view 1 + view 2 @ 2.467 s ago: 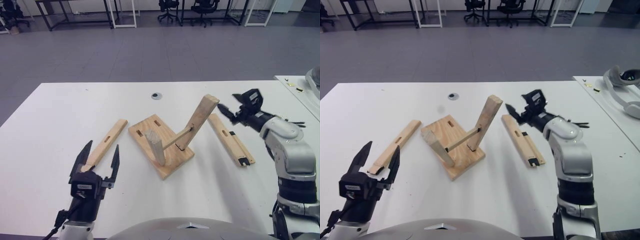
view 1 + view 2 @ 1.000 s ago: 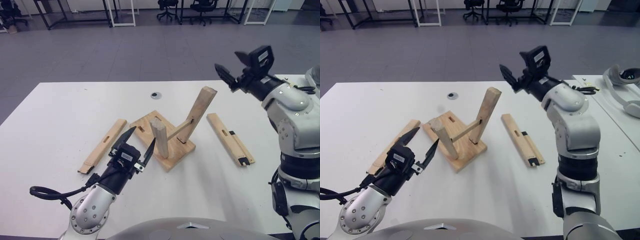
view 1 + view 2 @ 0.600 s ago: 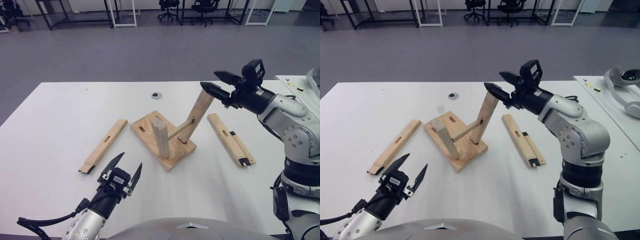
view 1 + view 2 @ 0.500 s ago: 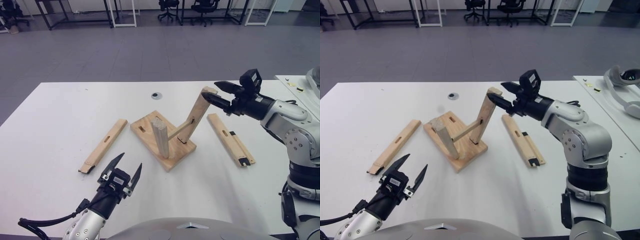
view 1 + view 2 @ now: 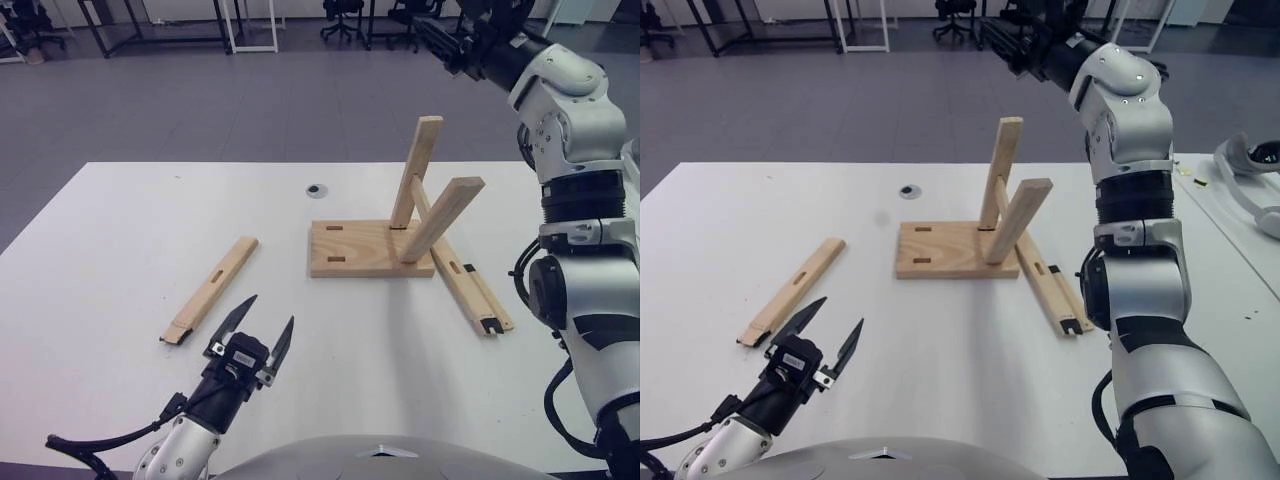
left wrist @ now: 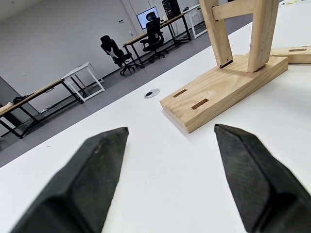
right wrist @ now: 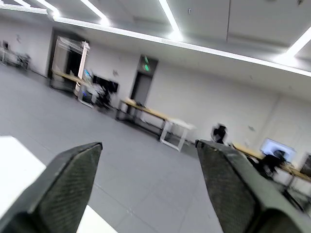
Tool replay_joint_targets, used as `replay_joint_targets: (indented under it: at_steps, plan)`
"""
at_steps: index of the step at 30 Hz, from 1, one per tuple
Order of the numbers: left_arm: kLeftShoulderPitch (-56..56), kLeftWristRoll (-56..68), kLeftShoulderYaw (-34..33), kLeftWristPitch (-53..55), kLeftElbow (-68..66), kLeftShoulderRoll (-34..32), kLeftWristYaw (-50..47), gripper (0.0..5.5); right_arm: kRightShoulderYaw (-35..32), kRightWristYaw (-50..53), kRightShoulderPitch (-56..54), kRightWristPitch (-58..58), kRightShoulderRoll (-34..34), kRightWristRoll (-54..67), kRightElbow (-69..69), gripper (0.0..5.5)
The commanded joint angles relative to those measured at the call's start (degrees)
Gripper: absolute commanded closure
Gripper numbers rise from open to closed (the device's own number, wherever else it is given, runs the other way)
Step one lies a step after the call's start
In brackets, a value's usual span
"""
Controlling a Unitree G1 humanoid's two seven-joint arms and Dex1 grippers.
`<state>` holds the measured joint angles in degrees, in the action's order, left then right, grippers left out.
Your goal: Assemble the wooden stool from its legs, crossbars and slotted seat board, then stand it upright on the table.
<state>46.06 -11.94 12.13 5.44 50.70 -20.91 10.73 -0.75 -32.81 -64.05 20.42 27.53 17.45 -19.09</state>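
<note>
At the centre of the table (image 5: pixel 120 230) the seat board (image 5: pixel 365 252) lies flat. 2 legs sit in its right-hand slots, the far leg (image 5: pixel 417 165) near upright and the near leg (image 5: pixel 443 215) tilted right, and 2 slots (image 5: pixel 337 259) on its left side are open. 1 slotted leg (image 5: pixel 212 288) lies loose to the left, and 2 more pieces (image 5: pixel 470 292) lie side by side just right of the board. The left wrist view shows a crossbar (image 6: pixel 236 8) joining the 2 seated legs, a joint I cannot make out in the head views. Low over the near table edge, the left gripper (image 5: pixel 271 308) has its fingers spread and grasps nothing; the right gripper (image 7: pixel 149 144) is raised high at far right, released as well.
</note>
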Motion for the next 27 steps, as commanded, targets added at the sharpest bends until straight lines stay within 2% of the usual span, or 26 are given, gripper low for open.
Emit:
replay_joint_targets:
  at_steps: [1, 3, 5, 9, 12, 21, 24, 27]
  plan:
    - [0.7, -0.3, -1.4, 0.1, 2.9, 0.1, 0.5, 2.24, 13.2, 4.0, 13.7, 10.6, -5.8, -3.0, 24.8, 1.89]
    - [0.7, -0.4, -1.9, 0.5, 3.5, -0.2, 1.1, 2.24, 20.0, 4.0, 19.7, 10.3, -5.7, -7.6, 26.0, 1.89]
    - [0.6, -0.4, -2.5, 0.6, 3.8, -0.4, 1.7, 2.24, 24.1, 3.1, 24.3, 11.6, -4.6, -10.6, 27.4, 1.89]
    - [-0.1, -0.3, -2.9, 0.6, 3.5, -0.3, 2.6, 2.24, 30.3, -1.8, 30.3, 12.9, 0.6, -15.9, 26.8, 1.89]
    - [-1.2, -0.3, -2.7, 0.6, 2.6, -0.1, 3.0, 2.24, 33.5, -2.6, 31.8, 10.1, 1.2, -20.7, 22.9, 1.89]
    - [-2.4, 0.0, -2.3, 0.7, 1.2, -0.1, 3.9, 2.24, 36.5, -2.3, 28.3, 1.3, -5.0, -30.2, 6.3, 1.89]
    - [-2.5, -0.6, -1.6, 1.0, 1.3, 0.7, 3.6, 2.24, 32.7, -7.3, 29.5, -1.0, -0.7, -28.7, 7.3, 1.89]
    - [-2.2, -0.6, -1.5, 0.8, 1.1, 1.1, 3.4, 2.24, 28.5, -8.9, 27.0, -3.9, 7.4, -31.6, 3.7, 1.89]
